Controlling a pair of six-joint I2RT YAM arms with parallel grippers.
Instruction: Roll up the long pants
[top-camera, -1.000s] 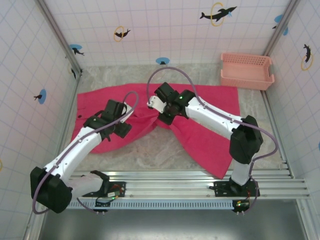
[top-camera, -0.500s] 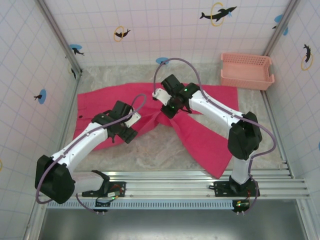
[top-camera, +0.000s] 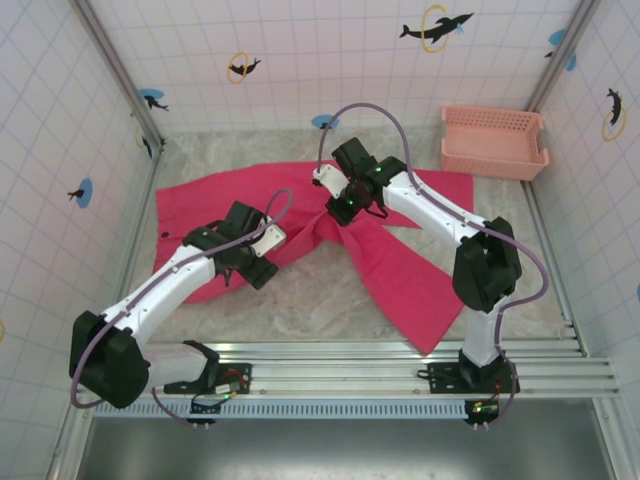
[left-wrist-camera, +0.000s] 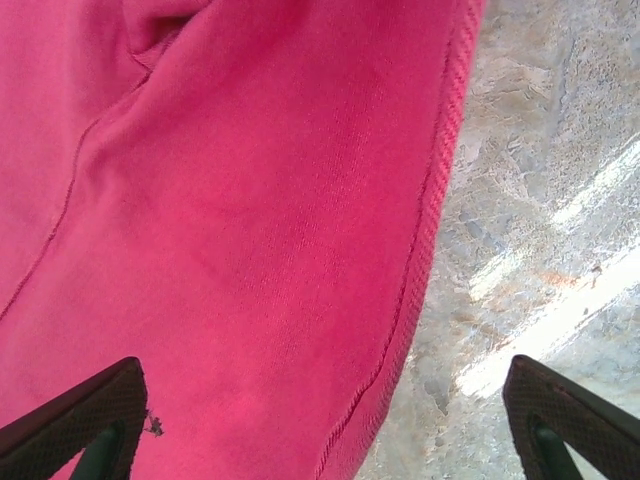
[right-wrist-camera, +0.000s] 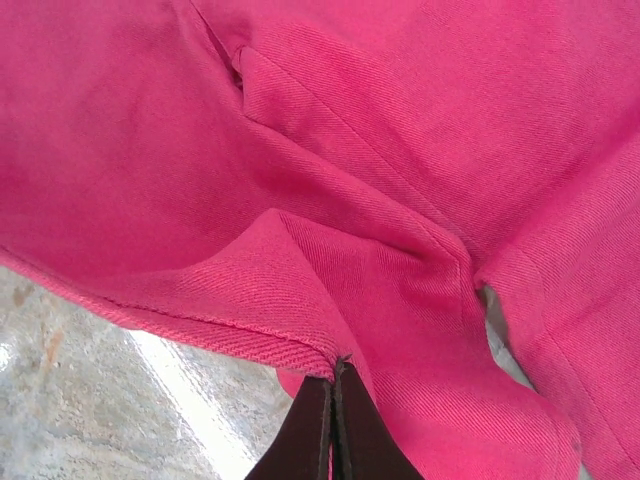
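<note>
Pants: the long pants (top-camera: 400, 275) lie spread on the table (top-camera: 300, 300), one corner just beside the basket (top-camera: 495, 142) on its near-left side. The rest runs well away from the basket to the left and toward the arm bases.

Right gripper: the right gripper (right-wrist-camera: 332, 385), left of the basket and near the garment's middle, has its fingers pinched together on a raised fold of the stitched hem. The cloth tents up from the grip.

Left gripper: the left gripper (left-wrist-camera: 322, 400), farther from the basket still, has its fingers spread wide over a hemmed edge where cloth meets bare table. It holds nothing.

Handling: probably light, soft and limp — a twill-like weave that creases and bunches easily and will sag wherever it is unsupported. It looks neither slippery nor fragile, though a single-point pinch drags wrinkles through it.

Where to hold: likely the doubled, stitched hem, one gripper at each end of the same edge — it is thicker and should keep the roll even.

Writing: no brand, label or lettering can be read on the cloth or the basket.
</note>
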